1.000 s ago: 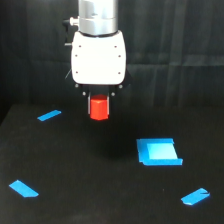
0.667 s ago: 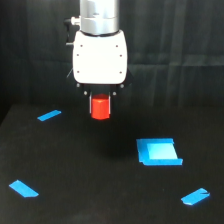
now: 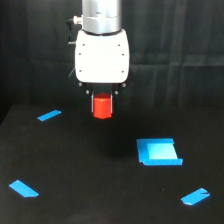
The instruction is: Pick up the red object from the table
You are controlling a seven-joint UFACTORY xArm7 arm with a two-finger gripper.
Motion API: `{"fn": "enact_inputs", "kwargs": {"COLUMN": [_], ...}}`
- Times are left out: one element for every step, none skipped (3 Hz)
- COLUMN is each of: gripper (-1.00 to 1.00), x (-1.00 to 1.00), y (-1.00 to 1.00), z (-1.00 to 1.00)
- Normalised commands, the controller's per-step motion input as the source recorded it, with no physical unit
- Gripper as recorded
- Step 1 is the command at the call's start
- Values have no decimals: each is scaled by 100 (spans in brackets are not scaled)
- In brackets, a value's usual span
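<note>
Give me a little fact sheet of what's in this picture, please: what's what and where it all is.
arm: one, white housing, coming down from the top of the view
tool: dark fingers either side of the red block
red block: held in the tool, appears lifted above the table
table: flat black surface
blue square: on the table, toward the exterior view's right
blue strips: three, at far left, near left and near right

A red-orange block (image 3: 102, 107) sits between the jaws, under a white housing (image 3: 102, 56), above the matte black bench (image 3: 100, 190) with blue tape strips (image 3: 49, 115).
</note>
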Motion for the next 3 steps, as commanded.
{"fn": "enact_inputs", "kwargs": {"gripper": [-96,-100,-100], "x": [13,-11,9], "y": [2,7,5], "z": [-4,11,8]}}
